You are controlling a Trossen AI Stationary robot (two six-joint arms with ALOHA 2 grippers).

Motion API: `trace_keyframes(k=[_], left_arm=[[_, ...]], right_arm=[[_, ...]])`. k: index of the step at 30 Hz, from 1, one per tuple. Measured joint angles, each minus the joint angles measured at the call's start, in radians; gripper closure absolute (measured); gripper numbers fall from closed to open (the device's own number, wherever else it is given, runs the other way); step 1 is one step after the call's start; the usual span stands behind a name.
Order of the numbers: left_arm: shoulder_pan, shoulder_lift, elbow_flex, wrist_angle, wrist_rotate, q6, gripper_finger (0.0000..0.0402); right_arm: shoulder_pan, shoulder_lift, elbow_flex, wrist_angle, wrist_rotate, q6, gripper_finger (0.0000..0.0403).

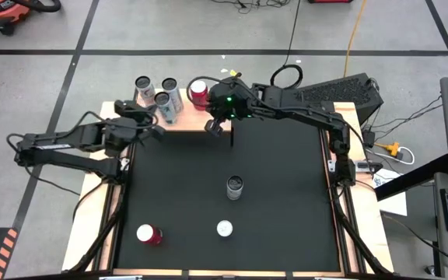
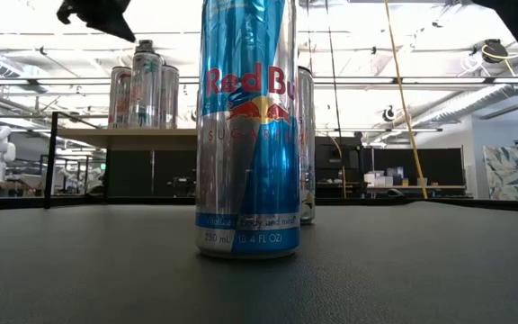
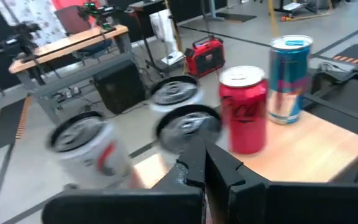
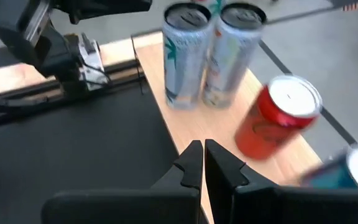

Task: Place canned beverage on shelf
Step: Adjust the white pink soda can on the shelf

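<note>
The shelf [image 1: 187,121] stands at the table's far edge, a light wooden top that also shows in the right wrist view [image 4: 272,171]. On it stand three silver cans [image 1: 162,99], a red can [image 1: 199,92] and a blue-and-silver can [image 3: 288,78]. My left gripper [image 1: 155,131] is shut and empty, just left of the shelf's near edge. My right gripper [image 1: 218,127] is shut and empty over the shelf's near right corner; in its wrist view [image 4: 202,163] the red can [image 4: 278,119] is just beyond it.
On the black mat stand a silver can [image 1: 235,187] at the middle, a blue-and-silver Red Bull can [image 1: 224,229] nearer the front, which fills the low view [image 2: 245,126], and a red can [image 1: 148,234] at the front left.
</note>
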Motion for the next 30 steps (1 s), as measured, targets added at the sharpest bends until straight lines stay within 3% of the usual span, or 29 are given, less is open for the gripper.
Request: trace_keyframes(k=[15, 23, 30], left_arm=[[0.053, -0.106, 0.000, -0.264, -0.027, 0.022, 0.0401], [0.053, -0.133, 0.000, -0.284, -0.052, 0.055, 0.0402], [0.054, -0.134, 0.000, -0.375, -0.053, 0.047, 0.0401]], right_arm=[[-0.012, 0.163, 0.000, 0.363, 0.000, -0.170, 0.0403], [-0.073, 0.240, 0.000, 0.549, -0.002, -0.143, 0.0403], [-0.102, 0.283, 0.000, 0.603, -0.079, -0.092, 0.0403]])
